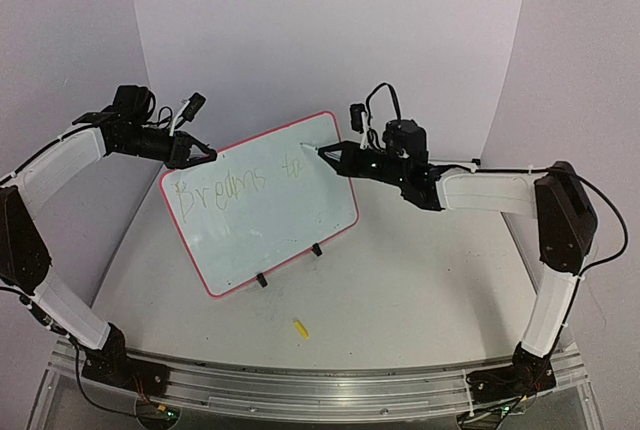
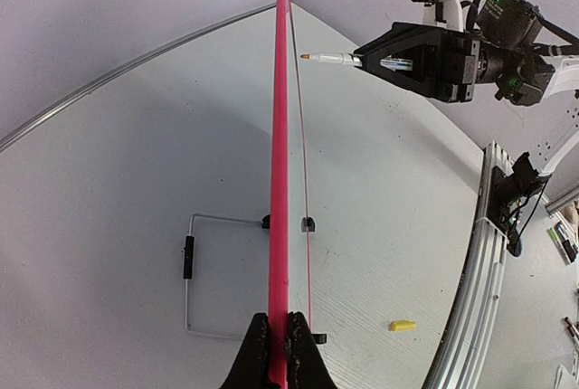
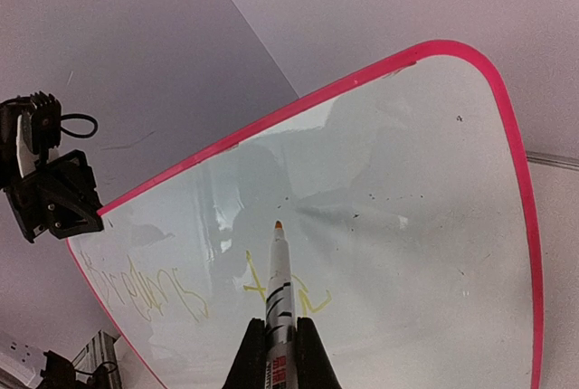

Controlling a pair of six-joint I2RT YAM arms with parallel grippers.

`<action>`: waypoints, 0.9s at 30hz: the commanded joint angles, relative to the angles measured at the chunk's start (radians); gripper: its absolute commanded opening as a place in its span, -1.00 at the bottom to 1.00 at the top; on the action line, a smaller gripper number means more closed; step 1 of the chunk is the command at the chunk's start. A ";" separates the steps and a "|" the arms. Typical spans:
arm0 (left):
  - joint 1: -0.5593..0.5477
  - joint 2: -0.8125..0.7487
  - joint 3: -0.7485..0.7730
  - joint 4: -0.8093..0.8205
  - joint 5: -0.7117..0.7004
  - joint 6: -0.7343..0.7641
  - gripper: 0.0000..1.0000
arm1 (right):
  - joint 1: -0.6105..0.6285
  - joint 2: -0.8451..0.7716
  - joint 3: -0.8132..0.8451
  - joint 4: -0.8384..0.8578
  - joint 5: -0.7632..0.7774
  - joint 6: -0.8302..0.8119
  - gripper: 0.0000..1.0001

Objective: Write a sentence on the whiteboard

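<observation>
From above, the whiteboard (image 1: 262, 220) stands tilted on its two black clip feet (image 1: 263, 280) near the middle of the desk (image 1: 420, 300), with yellowish handwriting along its upper part. The left arm (image 1: 70, 155) reaches in from the left and its jaws are pressed onto the board's upper left corner. The right arm (image 1: 490, 193) comes from the right, jaws pinching a marker (image 1: 325, 152) whose tip sits at the board's upper right area. A small yellow piece (image 1: 300, 328) lies on the desk in front of the board. From the left wrist, the board shows edge-on as a pink strip (image 2: 280, 181), clamped between the left jaws at the bottom of the view. Across from it the right jaws grip the marker (image 2: 330, 59), its tip right at the board's face. I cannot tell whether it touches. A thin wire stand (image 2: 190, 271) rests behind the board. From the right wrist, the marker (image 3: 277, 280) is held tight between the jaws, its orange tip over the glossy surface just above the yellow strokes (image 3: 312, 298).
</observation>
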 commanded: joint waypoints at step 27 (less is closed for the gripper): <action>-0.021 0.024 -0.027 -0.045 0.029 0.040 -1.00 | -0.003 -0.077 -0.139 -0.002 0.046 0.007 -1.00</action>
